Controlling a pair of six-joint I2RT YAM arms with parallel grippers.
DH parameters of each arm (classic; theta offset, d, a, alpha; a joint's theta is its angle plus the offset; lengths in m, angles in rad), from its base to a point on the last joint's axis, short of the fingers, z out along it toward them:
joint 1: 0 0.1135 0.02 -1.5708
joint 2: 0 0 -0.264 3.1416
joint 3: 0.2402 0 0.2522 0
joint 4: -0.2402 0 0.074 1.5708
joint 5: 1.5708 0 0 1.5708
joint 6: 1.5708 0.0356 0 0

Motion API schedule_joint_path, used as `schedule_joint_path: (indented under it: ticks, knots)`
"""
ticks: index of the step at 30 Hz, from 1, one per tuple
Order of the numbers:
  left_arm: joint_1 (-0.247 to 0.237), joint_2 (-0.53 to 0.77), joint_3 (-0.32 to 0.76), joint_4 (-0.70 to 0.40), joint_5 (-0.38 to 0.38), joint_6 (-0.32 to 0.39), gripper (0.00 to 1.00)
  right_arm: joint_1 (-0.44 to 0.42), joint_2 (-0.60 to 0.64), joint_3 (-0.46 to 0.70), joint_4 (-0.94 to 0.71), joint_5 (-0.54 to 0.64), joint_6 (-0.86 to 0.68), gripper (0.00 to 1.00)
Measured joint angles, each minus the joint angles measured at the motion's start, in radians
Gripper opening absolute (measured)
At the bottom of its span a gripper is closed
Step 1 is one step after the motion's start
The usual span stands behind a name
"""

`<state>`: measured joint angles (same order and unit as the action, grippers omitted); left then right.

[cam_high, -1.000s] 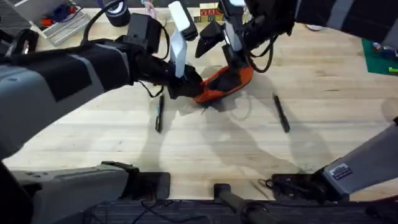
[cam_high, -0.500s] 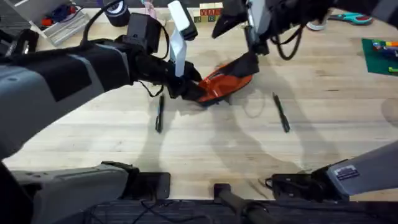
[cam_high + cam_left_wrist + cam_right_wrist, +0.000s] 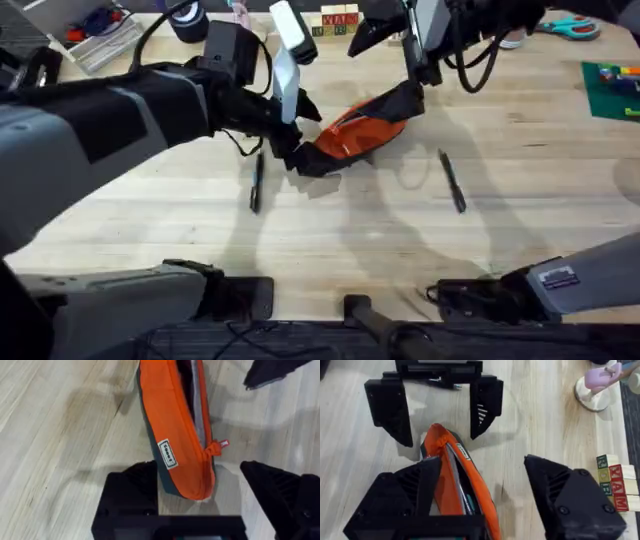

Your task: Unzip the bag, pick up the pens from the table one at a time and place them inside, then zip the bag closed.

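The orange bag (image 3: 352, 131) lies mid-table, its zipper parted and dark lining (image 3: 186, 375) showing. My left gripper (image 3: 303, 135) stands open around the bag's left end (image 3: 187, 472), with one finger (image 3: 132, 492) close against the fabric and the other (image 3: 280, 495) apart. My right gripper (image 3: 412, 92) is open over the orange right end, its fingers (image 3: 400, 502) spread wide beside the bag (image 3: 445, 450). One dark pen (image 3: 256, 185) lies on the table (image 3: 340, 230) left of the bag. Another pen (image 3: 452, 182) lies to its right.
Lettered wooden blocks (image 3: 338, 18) and a black cylinder (image 3: 188, 22) stand at the back. A pink figure on a round base (image 3: 600, 380) is near the blocks (image 3: 612, 480). A green mat (image 3: 610, 85) is at far right, a tray (image 3: 95, 35) at back left.
My right gripper moved right and back along the bag, and the bag's right end stayed about where it was. My left gripper's fingers spread apart off the bag's left end.
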<state>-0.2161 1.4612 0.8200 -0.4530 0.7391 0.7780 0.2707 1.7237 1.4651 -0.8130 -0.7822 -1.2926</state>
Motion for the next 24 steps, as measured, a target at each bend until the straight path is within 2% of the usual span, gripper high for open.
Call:
schedule_joint_path:
  ticks: [4, 9, 19, 24]
  knots:
    - [0.002, -0.002, 0.004, -0.014, -0.001, -0.017, 0.995, 0.0, 0.0, 0.0, -0.005, 0.0, 0.0, 0.996]
    - [0.003, -0.061, 0.046, -0.104, -0.003, -0.031, 0.996, 0.0, 0.0, 0.0, -0.011, 0.0, 0.0, 0.996]
    - [0.003, -0.257, 0.213, -0.464, -0.086, -0.056, 0.995, -0.007, 0.0, 0.0, -0.011, 0.0, 0.0, 0.995]
    - [0.003, -0.32, 0.249, -0.558, -0.121, -0.057, 0.995, -0.007, 0.0, 0.0, -0.011, 0.0, 0.0, 0.996]
